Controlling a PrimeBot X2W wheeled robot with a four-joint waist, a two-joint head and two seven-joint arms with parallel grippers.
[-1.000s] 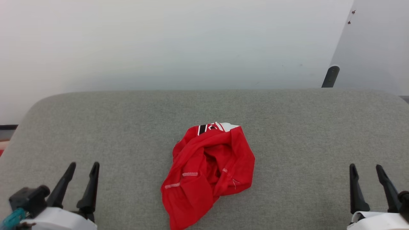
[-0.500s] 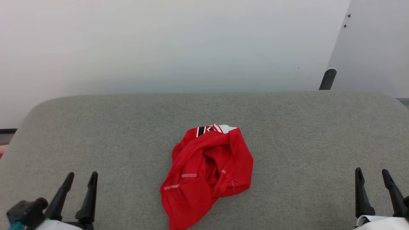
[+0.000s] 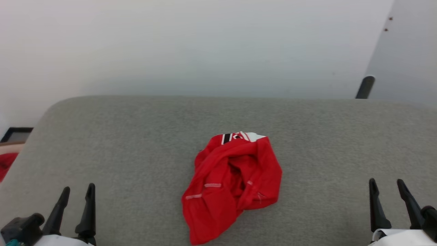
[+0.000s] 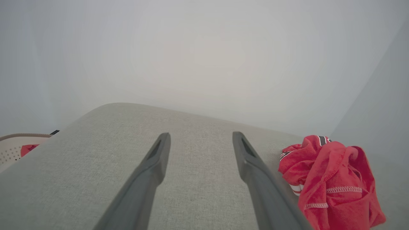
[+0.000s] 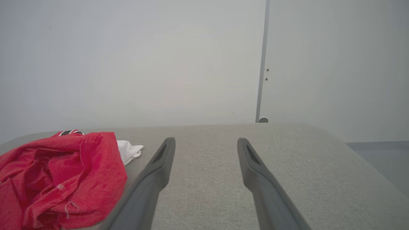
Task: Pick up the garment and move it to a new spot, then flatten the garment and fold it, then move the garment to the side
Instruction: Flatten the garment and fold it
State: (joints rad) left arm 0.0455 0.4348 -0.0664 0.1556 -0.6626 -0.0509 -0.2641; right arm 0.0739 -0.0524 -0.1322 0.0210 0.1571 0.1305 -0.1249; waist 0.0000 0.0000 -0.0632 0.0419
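The garment [image 3: 232,184] lies crumpled at the centre of the grey table [image 3: 136,136], not yet picked up. The left gripper [image 3: 75,192] and right gripper [image 3: 385,184] stand apart and empty, well clear of it. All steps remain.

Cannot read any chest print on the garment [image 3: 235,177], bunched up between the left jaws and the right jaws; only a sliver of black-and-white trim at its far end. In the left wrist view, runs off the bottom edge right of the left jaws, partly behind the nearer finger [image 4: 265,188]. In the right wrist view, cropped at the left and bottom, left of the right jaws. Cannot identify the red thing [image 3: 6,164] outward of the left jaws, cropped by the edge. Cannot see the foot of the dark post [image 3: 365,87], hidden behind the bench [image 3: 136,136] beyond the right jaws. Too small to name: two dark specks [image 3: 388,24] above it.
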